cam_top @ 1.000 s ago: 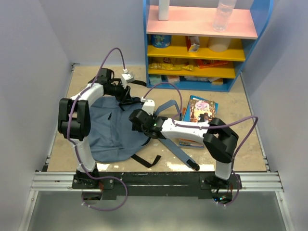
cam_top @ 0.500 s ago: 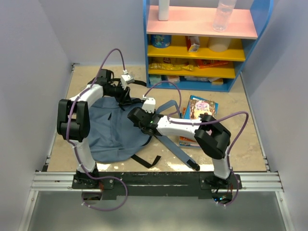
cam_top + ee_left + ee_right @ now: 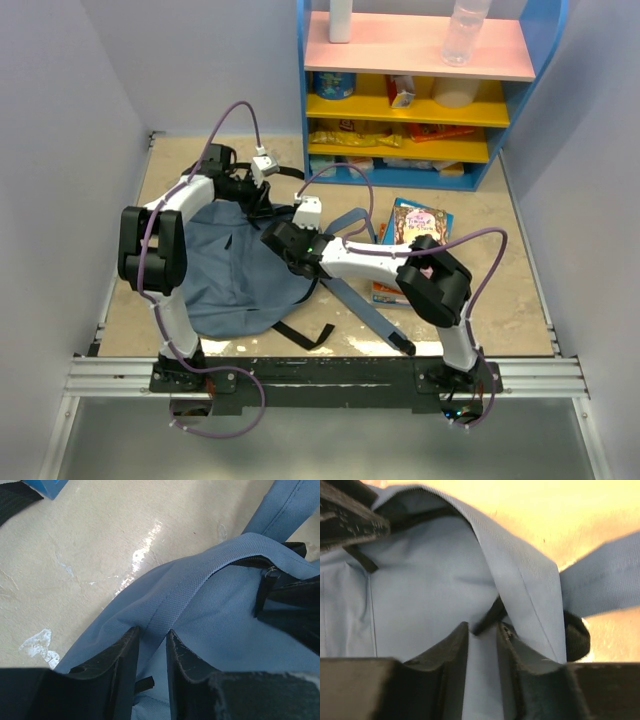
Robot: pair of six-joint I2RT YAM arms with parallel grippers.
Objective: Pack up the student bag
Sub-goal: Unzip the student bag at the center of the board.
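The bag [image 3: 235, 275] is soft grey-blue cloth with a fine woven grain. It is round and floppy and lies flat on the smooth tan table [image 3: 500, 250]. Its long side runs from the two grippers back toward the arm bases. The open top is at the gripper end and the round bottom points to the bases.

The left gripper [image 3: 151, 632] has its black fingers a little apart, closing around a thick stitched fold of the bag's rim [image 3: 210, 575]. Most of the bag lies behind and below this gripper.

The right gripper [image 3: 482, 630] is just beside the left one. Its fingers are also a little apart, closing by the dark zip edge.

A long padded strap [image 3: 370, 310] stretches away to the right of the right gripper. Flat, colourful books [image 3: 415, 235] lie past the strap.
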